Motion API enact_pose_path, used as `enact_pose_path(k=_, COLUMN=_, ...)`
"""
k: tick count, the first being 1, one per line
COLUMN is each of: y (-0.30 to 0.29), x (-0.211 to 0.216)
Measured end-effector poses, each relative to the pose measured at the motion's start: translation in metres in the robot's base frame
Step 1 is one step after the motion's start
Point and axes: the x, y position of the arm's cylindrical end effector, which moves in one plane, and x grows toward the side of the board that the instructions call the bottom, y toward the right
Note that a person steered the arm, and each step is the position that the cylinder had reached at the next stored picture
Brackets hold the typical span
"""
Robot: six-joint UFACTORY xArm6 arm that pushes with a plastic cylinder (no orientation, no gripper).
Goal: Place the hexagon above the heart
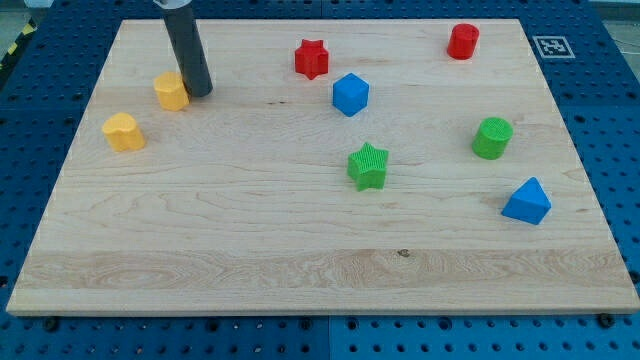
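A yellow hexagon block (171, 91) lies near the view's upper left of the wooden board (250, 220). A yellow heart block (123, 132) lies below and to the left of it, a short gap apart. My tip (199, 92) stands on the board right beside the hexagon's right side, touching it or nearly so. The dark rod rises from there toward the view's top.
A red star (312, 58), a blue cube (350, 94) and a red cylinder (463, 41) lie along the top. A green star (368, 166), a green cylinder (492, 138) and a blue triangular block (527, 202) lie at the right.
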Motion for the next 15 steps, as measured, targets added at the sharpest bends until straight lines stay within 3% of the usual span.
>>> enact_pose_path(k=5, y=-0.011, x=-0.004)
enact_pose_path(k=9, y=-0.055, x=0.000)
enact_pose_path(k=11, y=-0.070, x=-0.024)
enact_pose_path(k=15, y=-0.078, x=0.001)
